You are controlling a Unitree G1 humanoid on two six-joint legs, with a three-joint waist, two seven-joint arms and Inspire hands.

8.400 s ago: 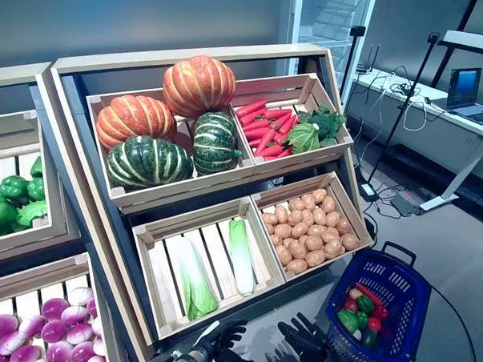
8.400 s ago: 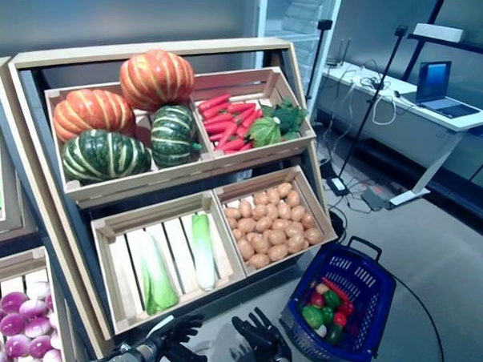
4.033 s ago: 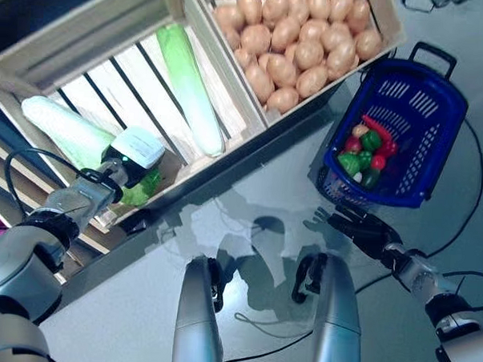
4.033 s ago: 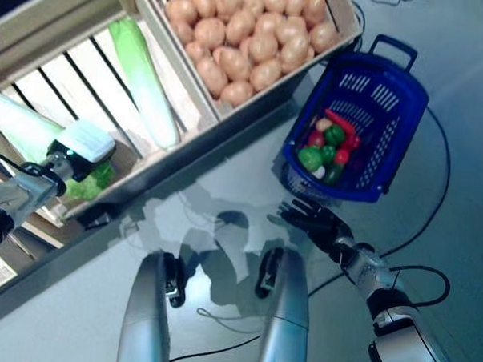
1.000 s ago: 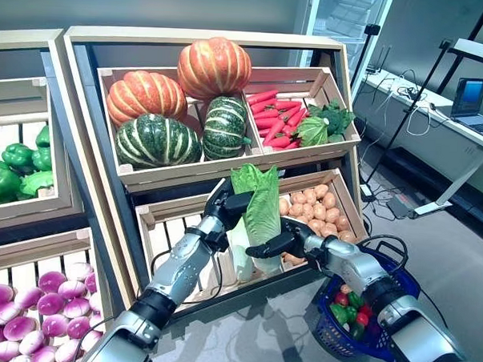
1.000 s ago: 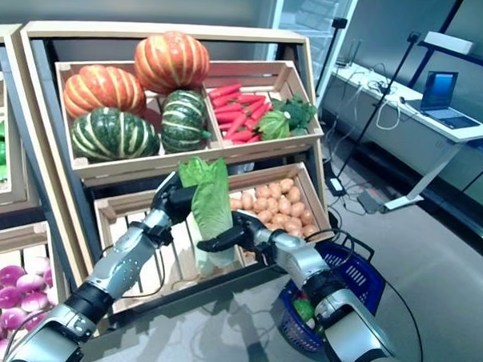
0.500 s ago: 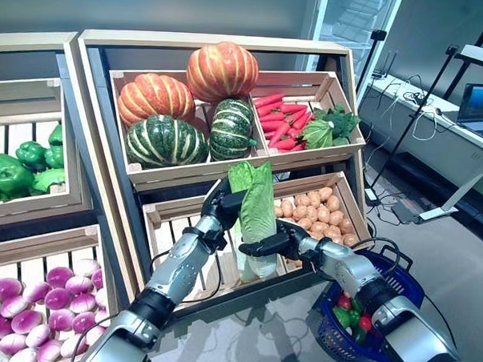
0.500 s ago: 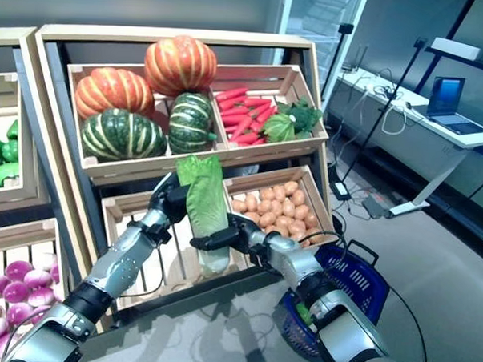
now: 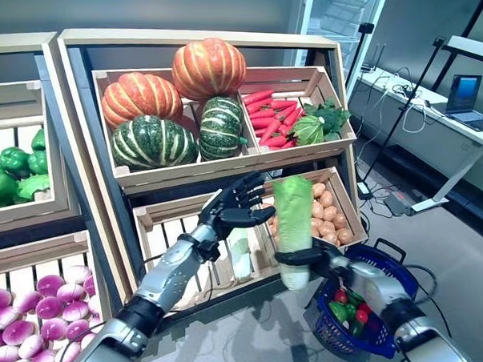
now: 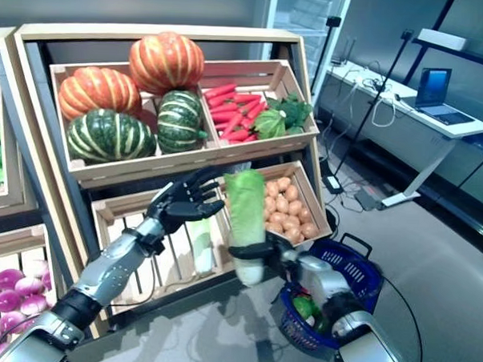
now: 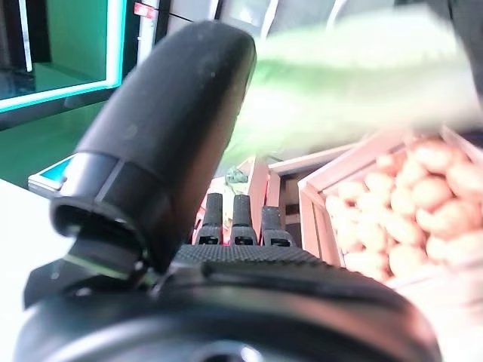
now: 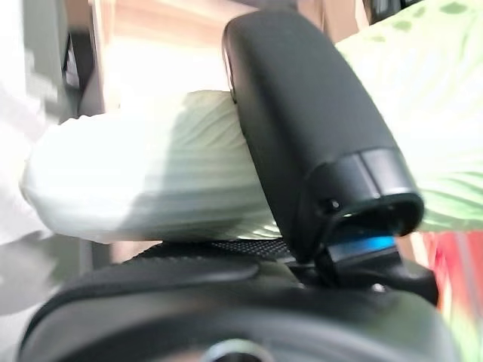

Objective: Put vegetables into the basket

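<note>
Two hands: right hand (image 9: 325,260) clasping cabbage (image 9: 293,228) (upright), left hand (image 9: 234,206) spread, empty.

1. A dark, matte, many-fingered left hand (image 9: 239,206) is ending a silver-grey arm with black joint bands.
2. A matching dark right hand (image 12: 302,136) is showing a rounded black thumb with a blue-lit seam.

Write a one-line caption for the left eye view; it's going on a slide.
Right robot hand holds a long pale-green napa cabbage upright in front of the crates; left robot hand open beside it.
</note>
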